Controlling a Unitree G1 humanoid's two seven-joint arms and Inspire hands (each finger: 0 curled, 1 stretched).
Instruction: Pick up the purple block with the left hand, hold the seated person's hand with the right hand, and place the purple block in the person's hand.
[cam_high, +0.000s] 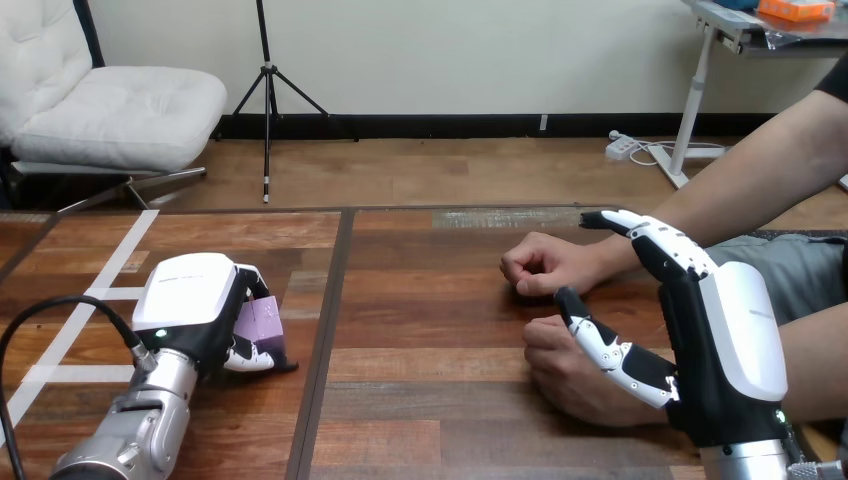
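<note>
At the table's left: the left hand (190, 300) rests low on the wooden table (430, 300), with its silver forearm coming in from the bottom left corner.
Left hand's fingers: they are curled round the purple block (262, 320), and their tips touch the wood below it.
Purple block: it sits inside the left hand's grasp, just above the table top, well apart from the person.
Right hand (735, 340): it is raised at the table's right side, its white back facing the camera, with the fingers and thumb apart in an open curve and holding nothing.
Person's farther hand (545, 265): it lies on the table as a loose fist, and the right hand's fingers reach past its wrist.
Person's nearer hand (575, 375): it is also a fist on the wood, lying under the right hand's thumb. Whether they touch cannot be told.
White tape lines (110, 270): they cross the wood beside the left hand.
</note>
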